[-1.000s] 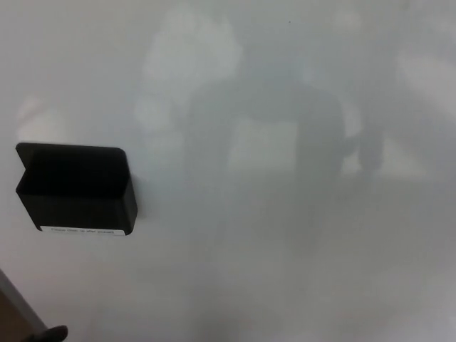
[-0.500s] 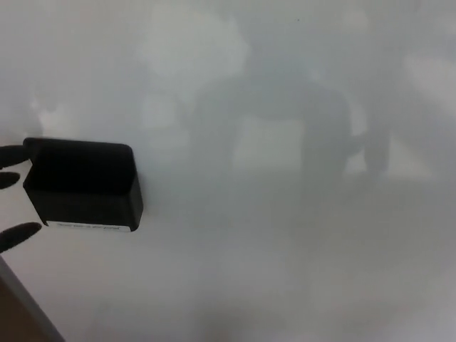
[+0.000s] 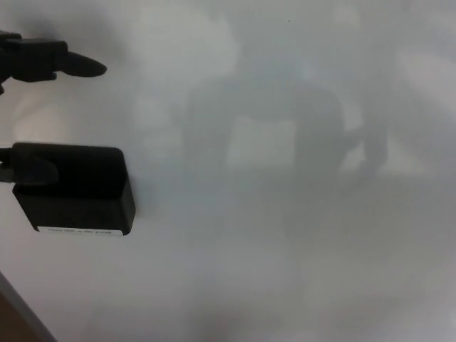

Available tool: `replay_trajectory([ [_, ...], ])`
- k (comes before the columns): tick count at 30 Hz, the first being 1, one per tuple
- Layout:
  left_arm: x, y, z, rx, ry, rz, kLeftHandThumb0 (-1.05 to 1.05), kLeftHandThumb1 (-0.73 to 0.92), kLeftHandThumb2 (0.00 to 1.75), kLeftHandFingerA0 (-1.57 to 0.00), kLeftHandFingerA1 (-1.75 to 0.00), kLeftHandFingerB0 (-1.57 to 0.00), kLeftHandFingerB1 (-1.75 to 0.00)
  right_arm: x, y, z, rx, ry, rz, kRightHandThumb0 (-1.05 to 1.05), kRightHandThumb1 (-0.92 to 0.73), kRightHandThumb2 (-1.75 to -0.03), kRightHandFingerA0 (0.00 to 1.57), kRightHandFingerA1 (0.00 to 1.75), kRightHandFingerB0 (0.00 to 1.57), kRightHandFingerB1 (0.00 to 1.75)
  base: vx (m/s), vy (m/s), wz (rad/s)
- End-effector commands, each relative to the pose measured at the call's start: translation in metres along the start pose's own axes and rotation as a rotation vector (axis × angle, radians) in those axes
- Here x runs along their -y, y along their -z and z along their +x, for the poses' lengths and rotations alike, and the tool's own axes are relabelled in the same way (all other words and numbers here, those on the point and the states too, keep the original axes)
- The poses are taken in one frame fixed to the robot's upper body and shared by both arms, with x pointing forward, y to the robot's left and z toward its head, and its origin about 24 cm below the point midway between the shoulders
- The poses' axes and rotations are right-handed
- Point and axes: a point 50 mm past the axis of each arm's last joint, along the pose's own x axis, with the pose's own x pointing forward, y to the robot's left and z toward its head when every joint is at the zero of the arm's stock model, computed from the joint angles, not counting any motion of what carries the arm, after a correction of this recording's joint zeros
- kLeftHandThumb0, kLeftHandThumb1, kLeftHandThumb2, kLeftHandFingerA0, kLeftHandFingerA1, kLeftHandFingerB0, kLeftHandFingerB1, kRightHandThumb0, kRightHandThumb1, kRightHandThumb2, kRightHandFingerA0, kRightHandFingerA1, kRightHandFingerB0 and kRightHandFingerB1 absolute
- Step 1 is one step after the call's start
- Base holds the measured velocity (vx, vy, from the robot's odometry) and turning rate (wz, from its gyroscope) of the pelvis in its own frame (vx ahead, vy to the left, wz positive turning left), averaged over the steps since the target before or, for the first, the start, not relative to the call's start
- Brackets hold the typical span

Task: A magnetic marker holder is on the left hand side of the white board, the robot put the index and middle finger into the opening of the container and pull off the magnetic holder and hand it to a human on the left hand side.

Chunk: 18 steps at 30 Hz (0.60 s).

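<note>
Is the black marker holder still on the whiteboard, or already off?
On: the holder sits flat against the whiteboard, left hand beside it.

**Reflections on a glossy surface, a brown sliver at the corner**

A dim grey reflection (image 3: 306, 135) spread across the glossy surface right of centre, shaped like a broad dark mass with paler patches around it, too blurred to identify. At the bottom left corner a narrow brown strip (image 3: 16, 324) showed past the surface's slanted grey edge; what it belonged to could not be told.
</note>
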Motion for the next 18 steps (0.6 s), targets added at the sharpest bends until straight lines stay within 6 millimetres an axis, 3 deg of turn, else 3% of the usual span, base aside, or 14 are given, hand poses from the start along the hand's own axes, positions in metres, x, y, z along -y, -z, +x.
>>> replay_trajectory([
  [1,0.009,-0.01,0.007,-0.012,0.143,0.095,-0.71,0.5,0.56,-0.32,-0.32,-0.32,-0.31,0.007,-0.004,0.0,0.054,0.035,-0.006,-0.56,-0.78,-0.64,0.63,0.44,0.46,0.36,0.0,0.0,0.0],
  [10,0.022,-0.01,0.015,-0.048,0.3,0.116,-0.71,0.48,0.56,-0.31,-0.32,-0.33,-0.32,0.008,-0.003,-0.002,0.055,0.031,-0.026,-0.55,-0.77,-0.64,0.64,0.44,0.48,0.36,0.0,0.0,0.0],
  [16,0.025,0.002,0.019,-0.12,0.436,0.132,-0.82,0.58,0.58,-0.28,-0.3,-0.3,-0.3,0.009,-0.003,-0.002,0.057,0.038,-0.023,-0.55,-0.77,-0.64,0.64,0.44,0.49,0.36,0.0,0.0,0.0],
  [18,0.021,0.015,0.022,-0.218,0.538,0.106,-0.85,0.59,0.58,-0.3,-0.32,-0.28,-0.29,0.009,-0.004,-0.001,0.06,0.035,-0.024,-0.55,-0.77,-0.64,0.63,0.44,0.49,0.36,0.0,0.0,0.0],
])
